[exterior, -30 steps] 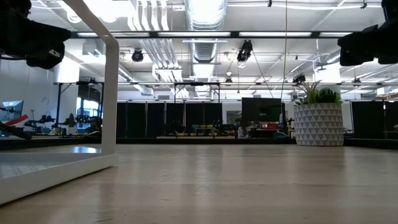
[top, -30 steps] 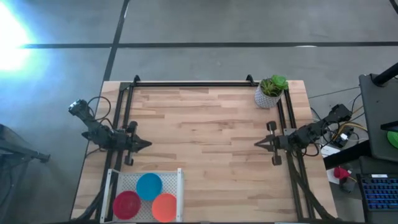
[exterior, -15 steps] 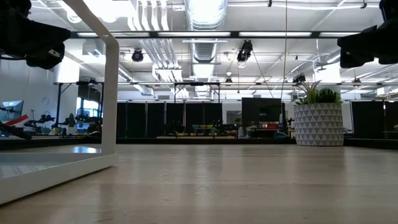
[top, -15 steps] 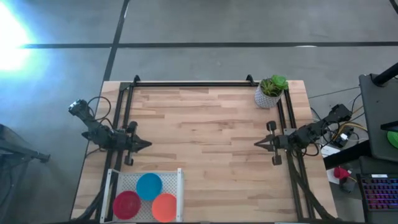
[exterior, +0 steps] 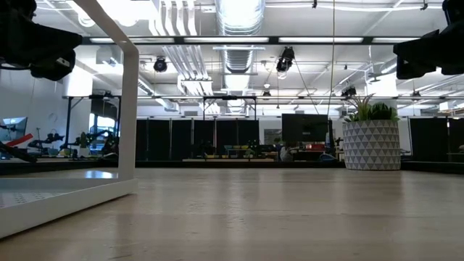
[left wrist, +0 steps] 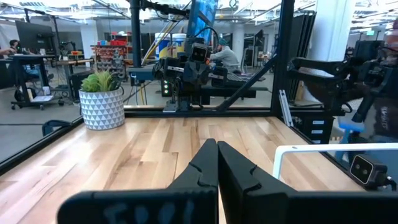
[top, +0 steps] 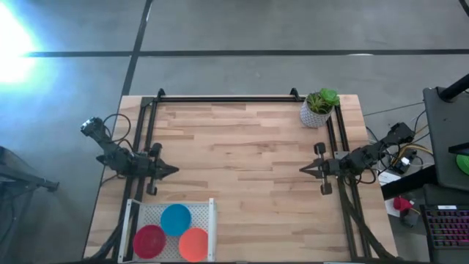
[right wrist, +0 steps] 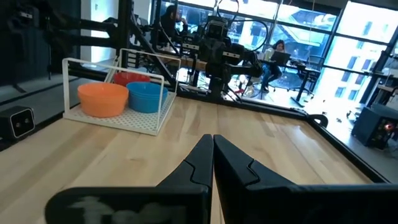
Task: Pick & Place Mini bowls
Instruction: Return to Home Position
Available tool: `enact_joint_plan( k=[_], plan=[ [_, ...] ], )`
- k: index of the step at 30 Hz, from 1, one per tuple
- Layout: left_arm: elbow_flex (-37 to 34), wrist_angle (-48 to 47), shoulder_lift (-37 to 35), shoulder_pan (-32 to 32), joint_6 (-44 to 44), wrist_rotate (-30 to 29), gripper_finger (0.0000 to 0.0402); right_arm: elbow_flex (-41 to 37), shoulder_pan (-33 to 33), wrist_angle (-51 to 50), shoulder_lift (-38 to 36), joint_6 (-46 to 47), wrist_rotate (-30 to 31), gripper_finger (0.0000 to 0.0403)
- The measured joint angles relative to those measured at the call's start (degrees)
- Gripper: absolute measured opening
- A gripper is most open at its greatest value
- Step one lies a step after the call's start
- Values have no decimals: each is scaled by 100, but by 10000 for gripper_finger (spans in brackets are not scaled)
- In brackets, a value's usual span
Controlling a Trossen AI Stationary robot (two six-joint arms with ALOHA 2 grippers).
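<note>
Clock directions read on the high view, 12 o'clock = far edge of the table.

Mini bowls: all inside the white wire shelf at about 7 o'clock on the table, close to the near edge.
- blue bowl at the shelf's 12 o'clock
- red bowl at its 8 o'clock
- orange bowl at its 4 o'clock

The three touch or nearly touch one another. From above each colour shows as one disc, and I cannot tell how many bowls sit under each.

Left gripper: at 9 o'clock on the table, raised, tips pointing toward 3 o'clock. In the left wrist view the two fingers lie pressed flat together with nothing between them. The shelf and bowls lie near it at roughly 6 o'clock, clear of contact.

Right gripper: at 3 o'clock on the table, raised, tips pointing toward 9 o'clock, facing the left gripper across bare wood. In the right wrist view its fingers meet along their length and grip nothing. The bowls lie well apart from it, at about 8 o'clock.

Plant pot: at 1 o'clock on the table, roughly 12 o'clock from the right gripper, and not touched.
</note>
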Motion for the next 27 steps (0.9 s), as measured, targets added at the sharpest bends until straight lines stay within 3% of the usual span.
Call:
enact_joint_plan(
  k=[27],
  plan=[
    [-26, 12, 0, 0, -2, -2, 0, 2, 0, -2, 0, 135, 0, 8]
  ],
)
